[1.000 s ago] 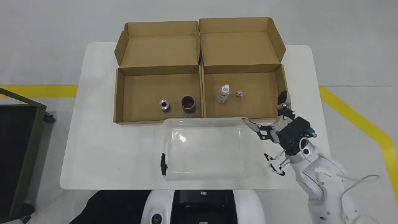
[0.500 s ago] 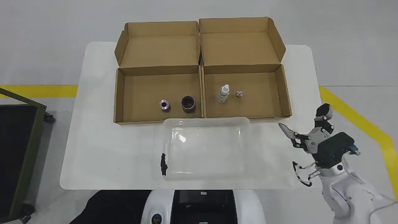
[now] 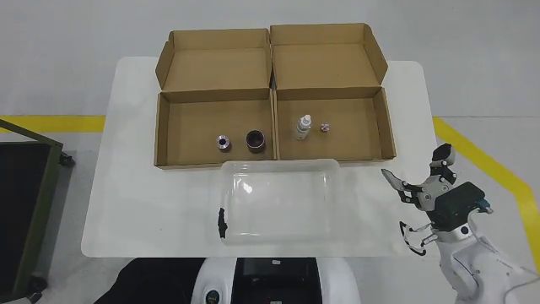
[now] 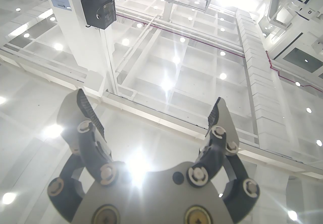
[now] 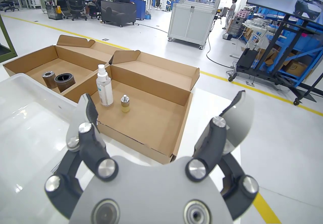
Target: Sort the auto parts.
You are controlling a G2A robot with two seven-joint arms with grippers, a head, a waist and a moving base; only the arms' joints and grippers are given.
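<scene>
Top view, looking down: white table with two open cardboard boxes side by side across its far half, lids folded back toward the far edge. In the left box, a small metal cylinder and near it a dark ring, both upright by the box's near wall, not touching. In the right box, close to the wall shared with its neighbour, a spray bottle standing upright, with a small brass fitting just beside it, apart from it. Between the boxes and the table's near edge, a clear tray, far rim just beside the boxes' near walls. At the table's right edge, toward the near corner, the right gripper — fingers spread wide, gripping nothing, aimed toward the right box. Right wrist view: the same fingers well apart, nothing between them, bottle and fitting beyond. Left wrist view: left gripper turned up toward the ceiling — fingers likewise wide apart, holding nothing.
</scene>
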